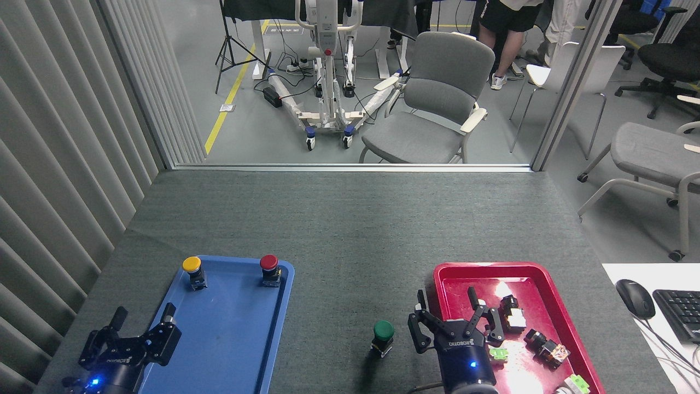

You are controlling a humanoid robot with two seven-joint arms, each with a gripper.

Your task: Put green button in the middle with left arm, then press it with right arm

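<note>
Between the blue tray (273, 350) and the red tray (437, 273), the green button (383, 332) stands upright on the grey desk (350, 230), so the placing looks done; the left gripper (143, 323) hangs released and empty over the blue tray's near corner; the right gripper (448, 302) is spread open just beside the button, not touching; whether it was pressed I cannot tell.

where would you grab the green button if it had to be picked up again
Grip the green button by its square base under the cap, coming straight down from above with fingers either side. It stands upright on the grey table between the trays, and the round cap overhangs the base and would likely slip. The right gripper hangs open beside it.
</note>
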